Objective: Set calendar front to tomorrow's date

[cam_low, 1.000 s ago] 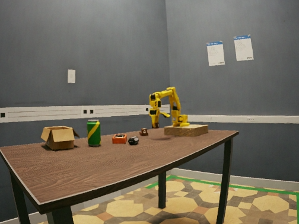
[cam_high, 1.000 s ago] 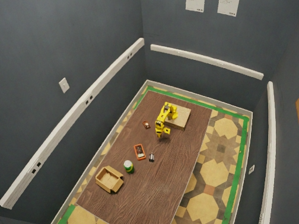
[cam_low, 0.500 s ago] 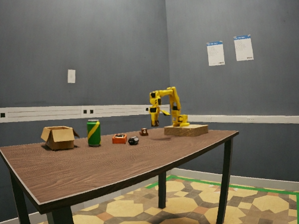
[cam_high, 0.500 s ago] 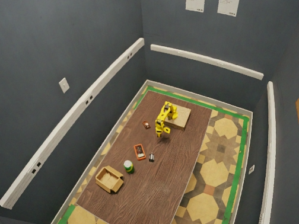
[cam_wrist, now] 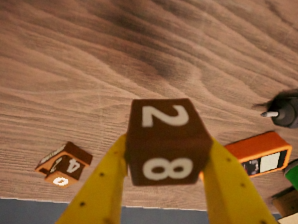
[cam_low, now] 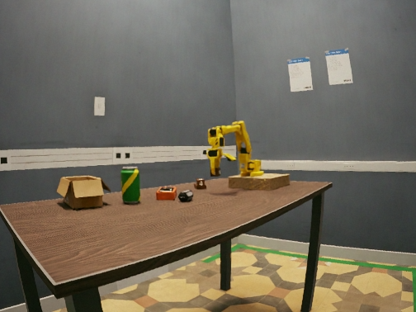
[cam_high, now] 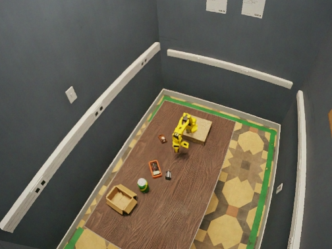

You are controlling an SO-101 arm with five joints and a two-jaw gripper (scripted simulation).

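My gripper point(cam_high: 180, 148) point(cam_low: 215, 166) point(cam_wrist: 168, 150) is shut on a brown cube, held above the table. In the wrist view the held cube point(cam_wrist: 167, 127) point(cam_low: 215, 172) shows a 2 turned on its side on one face and an 8 turned on its side on the face nearer the bottom of the view. The calendar tray point(cam_wrist: 52, 154) point(cam_low: 200, 187) stands apart at the wrist view's lower left, with pale lettering on one side. The other cube point(cam_wrist: 64, 175) point(cam_low: 200, 182) is at the tray and shows a 4 and a 0; a third digit is hard to read.
An orange box point(cam_high: 155, 168) point(cam_low: 166, 193) point(cam_wrist: 260, 152) lies farther out on the table, with a small dark object point(cam_high: 168, 174) point(cam_low: 186, 196) point(cam_wrist: 286, 111) beside it. A green can point(cam_high: 143, 186) point(cam_low: 130, 186) and an open cardboard box point(cam_high: 121, 199) point(cam_low: 83, 194) stand beyond. The arm stands on a wooden block point(cam_high: 201, 130) point(cam_low: 260, 182).
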